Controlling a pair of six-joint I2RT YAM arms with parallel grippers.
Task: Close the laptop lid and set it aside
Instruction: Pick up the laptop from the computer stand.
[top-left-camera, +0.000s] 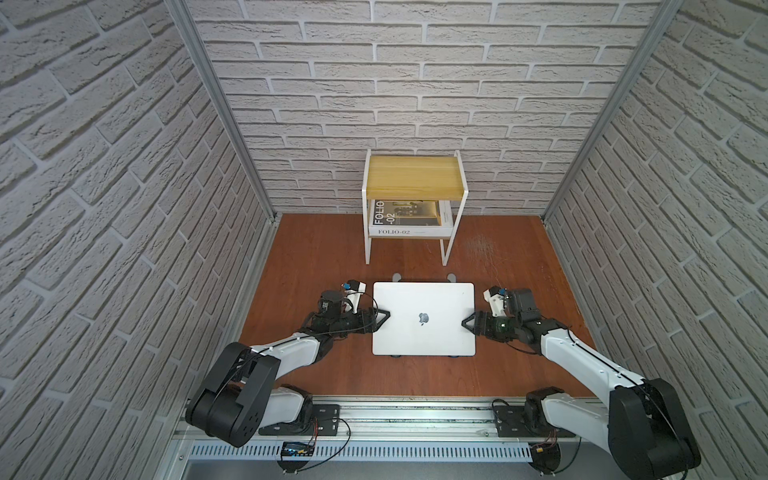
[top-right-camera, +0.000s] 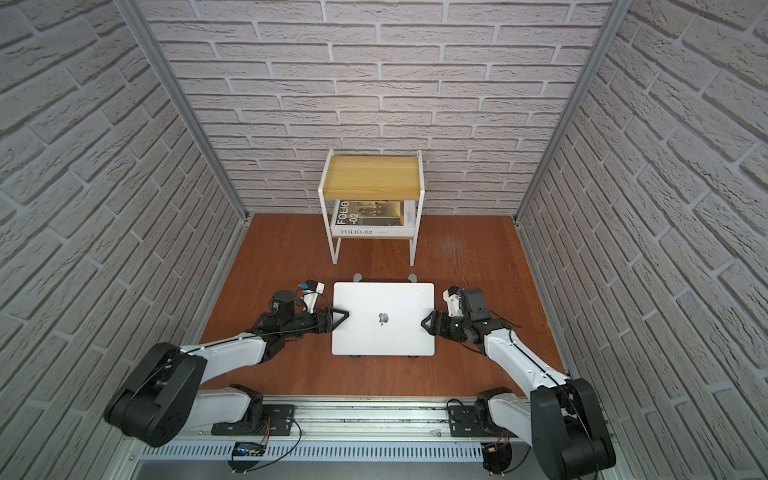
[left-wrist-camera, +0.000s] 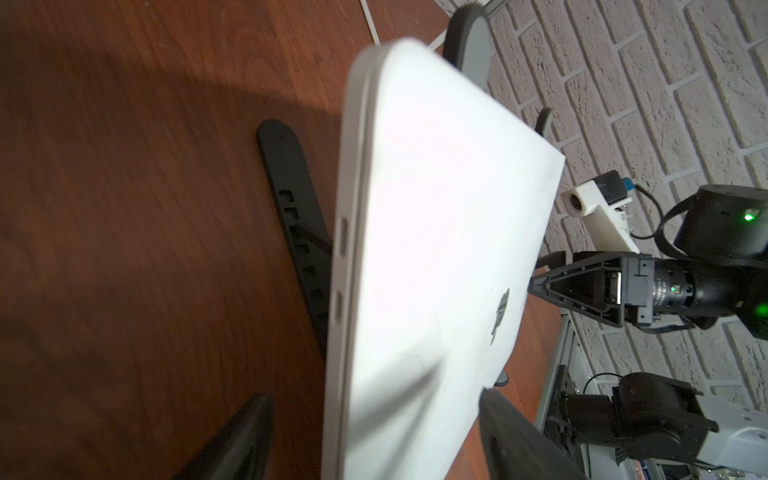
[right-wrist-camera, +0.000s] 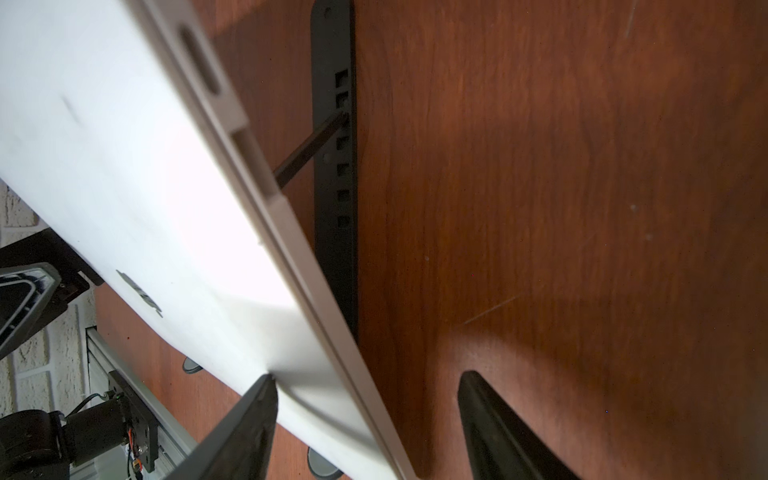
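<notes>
The closed laptop (top-left-camera: 424, 332) rests on the stand (left-wrist-camera: 291, 199), its side edges between the spread jaws of the left gripper (left-wrist-camera: 376, 397) and the right gripper (right-wrist-camera: 370, 377); nothing is clenched yet. Both should be closed evenly, for a level lift.

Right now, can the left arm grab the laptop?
Probably yes. The left gripper straddles the side edge of the closed laptop, with its open jaws above and below it. The stand holds that edge off the table, so nothing seems to block it.
</notes>
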